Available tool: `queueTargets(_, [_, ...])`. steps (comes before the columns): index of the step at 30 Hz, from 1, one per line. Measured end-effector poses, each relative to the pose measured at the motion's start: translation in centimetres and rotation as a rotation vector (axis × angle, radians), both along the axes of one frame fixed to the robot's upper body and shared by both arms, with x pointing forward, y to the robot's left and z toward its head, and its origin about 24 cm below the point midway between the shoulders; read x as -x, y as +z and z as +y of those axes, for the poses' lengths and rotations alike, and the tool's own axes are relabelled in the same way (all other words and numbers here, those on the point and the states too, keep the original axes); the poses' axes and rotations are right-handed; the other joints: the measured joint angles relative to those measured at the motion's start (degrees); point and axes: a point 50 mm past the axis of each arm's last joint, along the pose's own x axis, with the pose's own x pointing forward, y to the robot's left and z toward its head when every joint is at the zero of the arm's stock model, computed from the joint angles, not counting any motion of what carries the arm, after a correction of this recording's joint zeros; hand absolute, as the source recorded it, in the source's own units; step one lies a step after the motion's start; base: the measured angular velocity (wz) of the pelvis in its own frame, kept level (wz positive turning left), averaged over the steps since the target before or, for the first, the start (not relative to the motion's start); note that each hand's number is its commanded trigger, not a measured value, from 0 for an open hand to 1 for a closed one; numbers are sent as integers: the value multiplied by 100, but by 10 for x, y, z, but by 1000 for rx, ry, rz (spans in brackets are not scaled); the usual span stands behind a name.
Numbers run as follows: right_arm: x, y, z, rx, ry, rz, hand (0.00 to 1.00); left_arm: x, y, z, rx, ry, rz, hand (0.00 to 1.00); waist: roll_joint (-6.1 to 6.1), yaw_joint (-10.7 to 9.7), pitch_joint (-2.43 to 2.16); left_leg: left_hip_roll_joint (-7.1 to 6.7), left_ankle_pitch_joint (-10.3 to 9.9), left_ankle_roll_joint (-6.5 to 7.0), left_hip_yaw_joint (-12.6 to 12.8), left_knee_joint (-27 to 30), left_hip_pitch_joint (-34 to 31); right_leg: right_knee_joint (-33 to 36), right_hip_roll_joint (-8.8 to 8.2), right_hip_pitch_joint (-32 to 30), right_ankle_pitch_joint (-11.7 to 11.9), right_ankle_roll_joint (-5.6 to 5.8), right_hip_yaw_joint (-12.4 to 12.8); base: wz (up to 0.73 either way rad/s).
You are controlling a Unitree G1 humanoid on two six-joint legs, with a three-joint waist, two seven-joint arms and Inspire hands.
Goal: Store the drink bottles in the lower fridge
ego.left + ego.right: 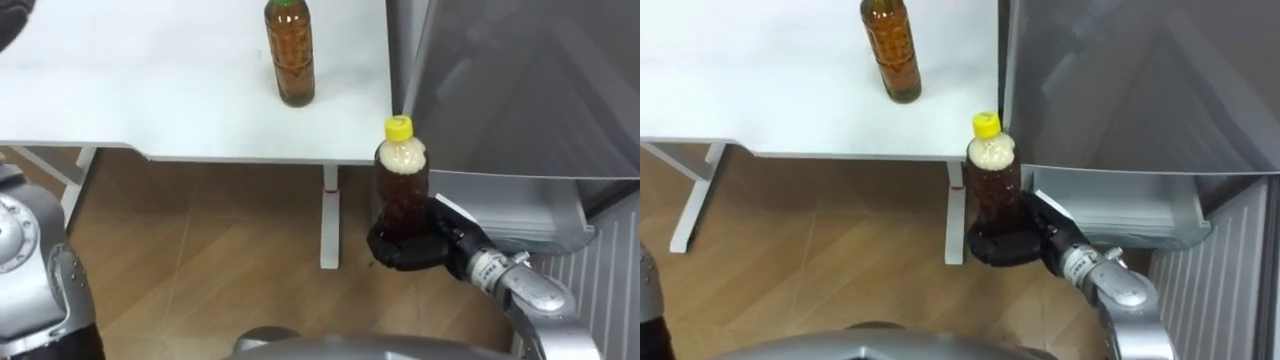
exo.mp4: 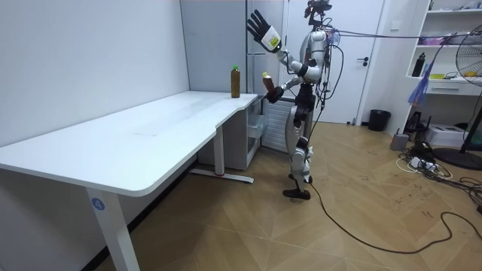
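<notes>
item 1: clear plastic bottle of dark brown drink w/ yellow cap point(image 1: 402, 185). centre of the left eye view, upright, off the table, over the wood floor just past the table's right corner.
item 2: right hand point(image 1: 405, 250), black. enters from lower right, fingers curled round the bottle's base, clamped on it.
item 3: amber drink bottle w/ green cap point(image 1: 290, 55). top centre, upright on the flat white table point(image 1: 150, 90), well apart from item 1.
item 4: tall grey fridge point(image 1: 520, 90). upper right, w/ a pale grey ledge point(image 1: 520, 215) below it, just beside the held bottle. can't tell if the lower compartment is open.
item 5: left hand point(image 2: 263, 31). room view, top centre, raised high, fingers spread apart, holding nothing.
step in hand: carrying bottle 1 from table to lower fridge; approx. halfway for this bottle, bottle 2 not yet taken.
next move calls for: lowering and swinging right toward the lower compartment, keeping the bottle upright and clear of the ledge.
</notes>
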Motion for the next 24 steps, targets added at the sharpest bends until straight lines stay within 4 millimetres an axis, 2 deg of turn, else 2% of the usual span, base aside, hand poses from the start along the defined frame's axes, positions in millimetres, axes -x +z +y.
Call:
queueTargets(4, [1,-1,-3,21,-28,-1,100,14,-42,21,162,167,125,0,-18,84,-5,-2,6,-8,0,-32,32,-2,5,-9,-14,-6,14,0])
queueTargets(8, [1,-1,-3,30,-50,-6,100,24,-74,31,248,260,242,0,-42,137,-11,-8,6,-8,-4,-63,23,-48,2,-1,-14,-6,-8,1])
queueTargets(10, [0,-1,-1,24,-53,-7,100,32,-98,33,337,314,315,0,-68,173,-17,-13,6,-8,-35,-74,22,-80,4,11,-13,-6,-10,2])
queueTargets(11, [0,-1,-1,22,-54,-7,100,35,-105,32,363,324,334,0,-74,189,-19,-13,6,-8,-31,-81,36,-84,4,18,-13,-6,-5,0])
queueTargets(13, [0,-1,-2,30,-71,-12,100,44,-132,29,447,361,430,0,-100,190,-14,-13,6,-8,-36,-92,63,-92,3,47,-14,-5,-11,0])
queueTargets(17, [-1,-2,-2,34,-99,-9,100,54,-166,22,596,389,533,0,-197,214,-1,-12,5,-9,-44,-124,37,-97,9,45,-14,-5,-10,0])
queueTargets(19, [-3,-2,2,25,-117,-2,100,66,-196,14,718,406,646,0,-227,217,4,-17,5,-8,-47,-151,25,-93,2,42,-14,-5,-38,0])
queueTargets(20, [-3,-3,3,24,-119,0,100,69,-202,12,746,411,669,0,-231,214,5,-16,5,-8,-47,-160,26,-93,4,42,-14,-5,-40,-5])
queueTargets(22, [-4,-2,4,-4,-141,3,100,87,-227,4,876,435,752,0,-246,236,12,-12,5,-8,-34,-173,39,-91,13,19,-14,-5,12,-6])
queueTargets(23, [-4,-2,4,-15,-148,3,100,93,-233,3,911,452,772,0,-248,235,11,-11,5,-8,-30,-175,42,-91,13,27,-14,-5,5,-7])
queueTargets(24, [-4,-2,3,-19,-164,2,100,109,-246,2,990,497,810,0,-243,243,13,-3,5,-8,-21,-177,39,-89,14,26,-14,-5,7,-6])
